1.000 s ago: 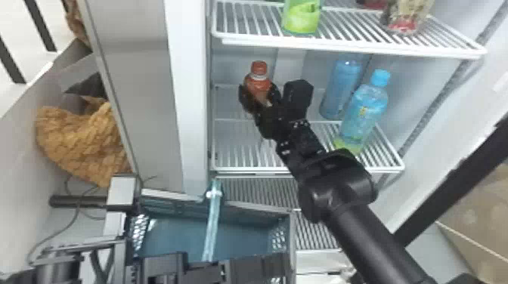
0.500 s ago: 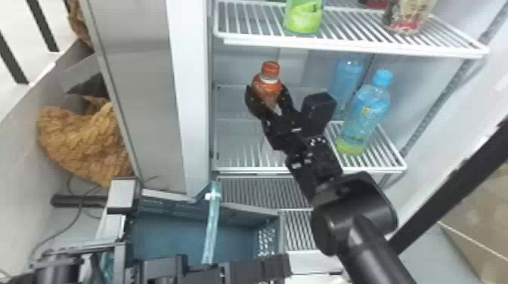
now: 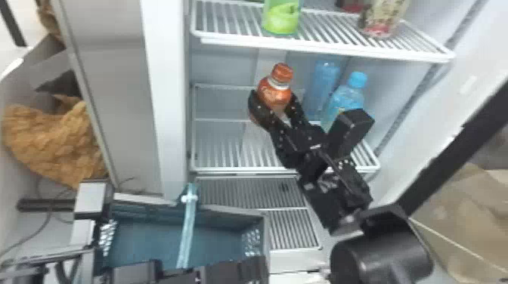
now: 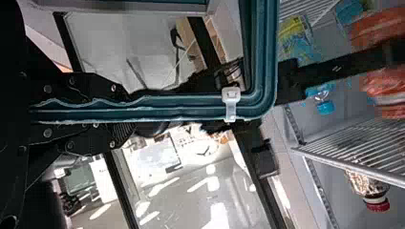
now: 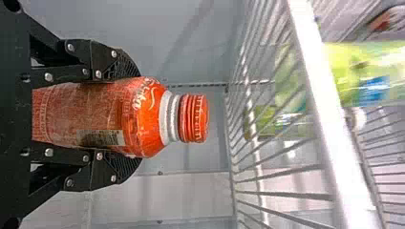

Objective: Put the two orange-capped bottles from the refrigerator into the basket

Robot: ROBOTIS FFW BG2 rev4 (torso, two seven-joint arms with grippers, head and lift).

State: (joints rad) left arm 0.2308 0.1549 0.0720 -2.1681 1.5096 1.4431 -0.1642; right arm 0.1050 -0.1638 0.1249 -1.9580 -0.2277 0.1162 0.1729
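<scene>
The left gripper (image 3: 196,273) is clamped on the handle (image 4: 181,109) of the basket (image 3: 242,213). Beyond the basket and to its right, an orange-capped bottle (image 3: 275,90) points cap-upward, its long axis running (rather neatly) along the right gripper (image 3: 273,97); that gripper's fingers squeeze its sides, cap past their tips, base end towards the palm.

Head view: green bottle (image 3: 281,17), twelve o'clock, top cut off; blue-capped bottle (image 3: 346,96), two o'clock, base hidden behind right arm (image 3: 340,181); basket (image 3: 242,214), seven o'clock, near side obscured by left arm (image 3: 226,273).
</scene>
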